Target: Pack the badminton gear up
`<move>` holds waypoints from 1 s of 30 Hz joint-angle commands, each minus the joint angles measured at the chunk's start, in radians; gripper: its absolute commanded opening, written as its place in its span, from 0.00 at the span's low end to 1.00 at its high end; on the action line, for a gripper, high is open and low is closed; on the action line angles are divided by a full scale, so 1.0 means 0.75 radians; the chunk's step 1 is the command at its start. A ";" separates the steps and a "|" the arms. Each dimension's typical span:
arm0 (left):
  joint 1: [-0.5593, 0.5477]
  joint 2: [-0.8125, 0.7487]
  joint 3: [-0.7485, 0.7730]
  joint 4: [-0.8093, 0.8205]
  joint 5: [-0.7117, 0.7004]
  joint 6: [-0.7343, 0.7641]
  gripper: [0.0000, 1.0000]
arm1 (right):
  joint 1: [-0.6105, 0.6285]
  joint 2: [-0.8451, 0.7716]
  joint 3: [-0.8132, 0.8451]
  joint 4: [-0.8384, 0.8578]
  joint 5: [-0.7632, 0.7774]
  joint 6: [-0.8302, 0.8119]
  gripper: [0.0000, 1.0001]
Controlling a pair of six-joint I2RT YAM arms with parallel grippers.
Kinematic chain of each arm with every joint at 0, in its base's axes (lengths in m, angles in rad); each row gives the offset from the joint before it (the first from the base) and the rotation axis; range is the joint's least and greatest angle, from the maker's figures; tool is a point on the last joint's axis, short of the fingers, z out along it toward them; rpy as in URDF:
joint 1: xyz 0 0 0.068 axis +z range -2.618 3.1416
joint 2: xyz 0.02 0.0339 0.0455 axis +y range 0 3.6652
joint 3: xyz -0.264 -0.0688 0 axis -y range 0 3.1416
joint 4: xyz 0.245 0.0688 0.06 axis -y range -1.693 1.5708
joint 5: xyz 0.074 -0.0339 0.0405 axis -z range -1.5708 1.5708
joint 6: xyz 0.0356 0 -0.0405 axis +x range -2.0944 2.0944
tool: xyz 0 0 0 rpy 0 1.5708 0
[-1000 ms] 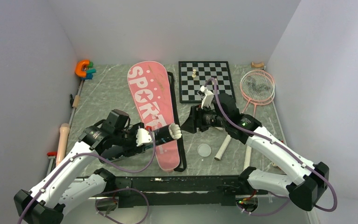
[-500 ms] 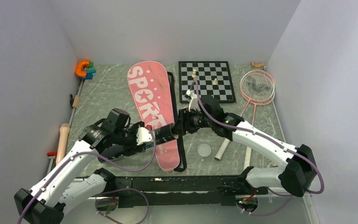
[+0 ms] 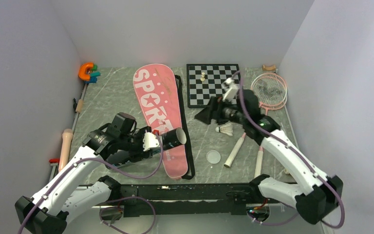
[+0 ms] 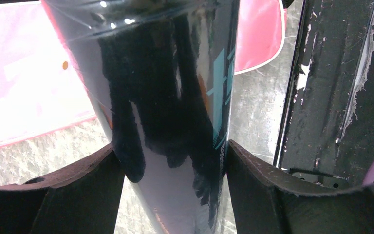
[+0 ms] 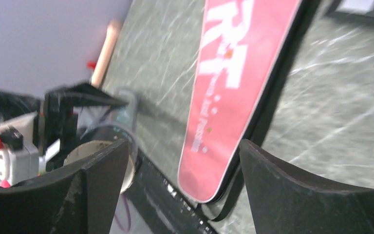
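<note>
Black-and-white chessboard (image 3: 213, 84) lies flat at far centre of grey marbled surface (image 3: 112, 97), pale chess pieces (image 3: 203, 76) upright on it. Orange C-shaped toy (image 3: 84, 71) in far left corner. Pale wooden rod (image 3: 66, 145) along left edge.

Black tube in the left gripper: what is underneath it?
The pink bag lies under the tube's far end, grey table under the rest. The left gripper clamps the tube, and its dark body hides whatever sits directly beneath it.
</note>
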 commanded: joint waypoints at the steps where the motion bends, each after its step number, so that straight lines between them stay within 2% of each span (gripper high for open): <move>1: -0.007 -0.017 0.025 0.031 0.045 0.020 0.32 | -0.224 -0.088 0.026 -0.119 0.030 -0.027 0.89; 4: -0.006 -0.017 0.030 0.031 0.048 0.014 0.32 | -0.393 -0.067 -0.034 -0.159 0.111 -0.002 0.89; 9: -0.007 -0.023 0.025 0.025 0.040 0.013 0.32 | -0.630 0.007 -0.183 -0.082 0.216 0.087 0.85; 12: -0.007 -0.026 0.022 0.023 0.039 0.011 0.32 | -0.653 0.060 -0.235 -0.024 0.285 0.102 0.83; 24: -0.007 -0.039 0.004 0.032 0.048 0.007 0.32 | -0.662 0.276 -0.312 0.171 0.326 0.092 0.79; 30: -0.008 -0.036 0.007 0.029 0.041 0.010 0.32 | -0.660 0.399 -0.329 0.277 0.277 0.105 0.68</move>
